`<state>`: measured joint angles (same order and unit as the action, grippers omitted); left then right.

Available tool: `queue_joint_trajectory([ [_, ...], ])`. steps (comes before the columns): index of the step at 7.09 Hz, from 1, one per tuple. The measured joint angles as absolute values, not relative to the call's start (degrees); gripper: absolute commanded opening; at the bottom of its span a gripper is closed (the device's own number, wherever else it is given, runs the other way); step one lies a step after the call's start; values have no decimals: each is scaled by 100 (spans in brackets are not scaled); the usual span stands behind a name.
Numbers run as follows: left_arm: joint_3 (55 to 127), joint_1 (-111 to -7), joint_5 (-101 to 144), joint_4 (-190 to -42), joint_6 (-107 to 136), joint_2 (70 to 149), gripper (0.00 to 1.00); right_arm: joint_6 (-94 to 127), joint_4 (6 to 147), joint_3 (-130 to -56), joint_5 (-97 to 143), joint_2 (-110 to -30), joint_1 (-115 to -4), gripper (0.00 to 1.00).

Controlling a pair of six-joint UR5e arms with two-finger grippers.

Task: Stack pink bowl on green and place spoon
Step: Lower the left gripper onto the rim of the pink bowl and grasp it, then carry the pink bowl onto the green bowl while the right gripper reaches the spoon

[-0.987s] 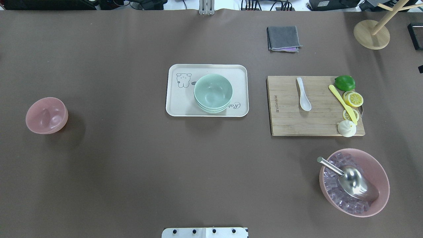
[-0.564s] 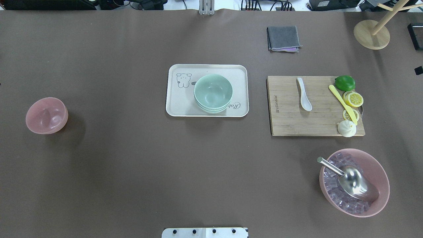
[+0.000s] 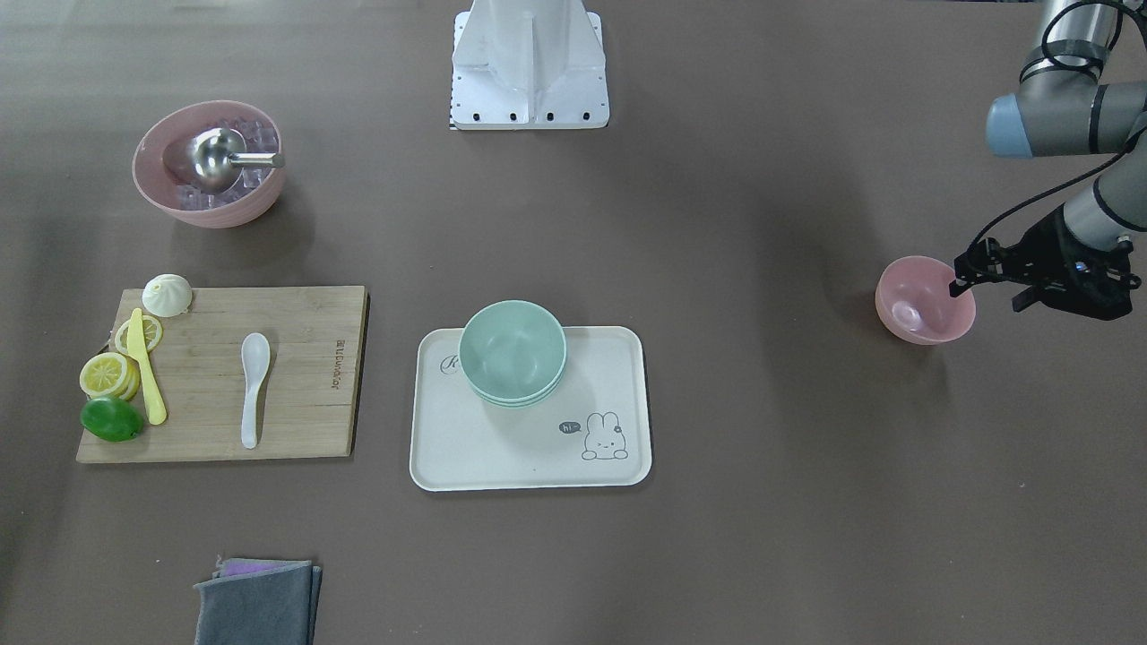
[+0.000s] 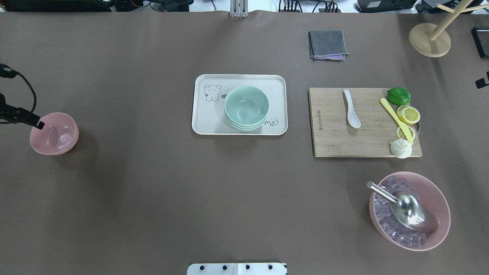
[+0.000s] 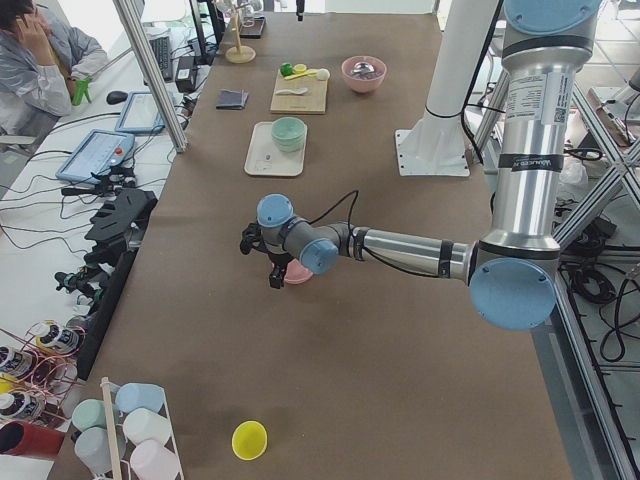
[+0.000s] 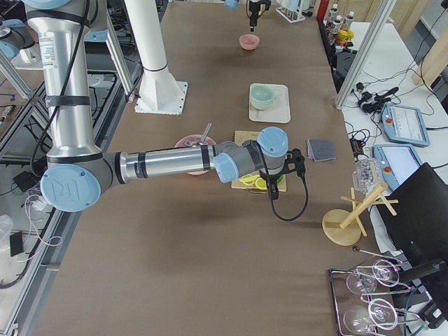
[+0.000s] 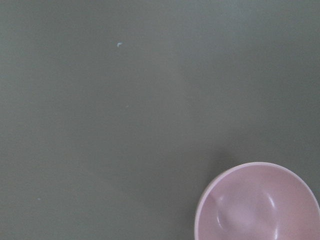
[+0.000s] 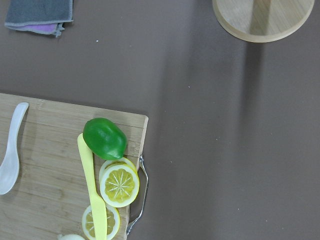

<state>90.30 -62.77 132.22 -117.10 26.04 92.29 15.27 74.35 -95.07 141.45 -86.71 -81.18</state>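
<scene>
Overhead exterior view of a brown bench. A cream tray [image 4: 206, 122] with a rabbit drawing sits mid-bench, and a stack of green bowls [image 4: 246, 107] stands on it beside the drawing. The small pink bowl [image 4: 54, 133] stands upright on the bare bench, well apart from the tray on the robot's left side. The left gripper [image 3: 988, 294] hovers at the edge of that bowl farthest from the tray, its two fingers spread apart with nothing between them. One fingertip [image 4: 38, 124] overlaps the rim, though whether it touches cannot be told. On the tray's other side, near it, lies a wooden cutting board [image 4: 332, 141]. The white spoon [image 4: 351, 109] lies flat on the board, on the half closer to the tray, with its bowl end toward the robot. The right gripper [image 6: 297, 165] hangs beyond the board, on the side away from the tray. Whether its fingers are apart or together cannot be told.
</scene>
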Motion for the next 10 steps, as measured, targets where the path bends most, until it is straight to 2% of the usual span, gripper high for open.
queue_joint_trajectory([
  [1,8881,-6230,13208,-11719,2613,9237,26,1587,7436,-9497,14138,-8635,-8109,100],
  [2,8746,-6213,13206,-11723,2625,9255,9,1609,7435,-9490,14134,-8611,-8099,100],
  [3,8666,-6197,13217,-11726,2649,9286,0,1620,7434,-9503,14135,-8601,-8092,100],
  [7,8635,-6162,13458,-11580,2718,9848,0,1935,7425,-9550,14140,-8427,-8012,100],
  [10,8859,-6051,13904,-10064,4049,11716,0,3549,7418,-9686,13942,-7899,-7256,99],
])
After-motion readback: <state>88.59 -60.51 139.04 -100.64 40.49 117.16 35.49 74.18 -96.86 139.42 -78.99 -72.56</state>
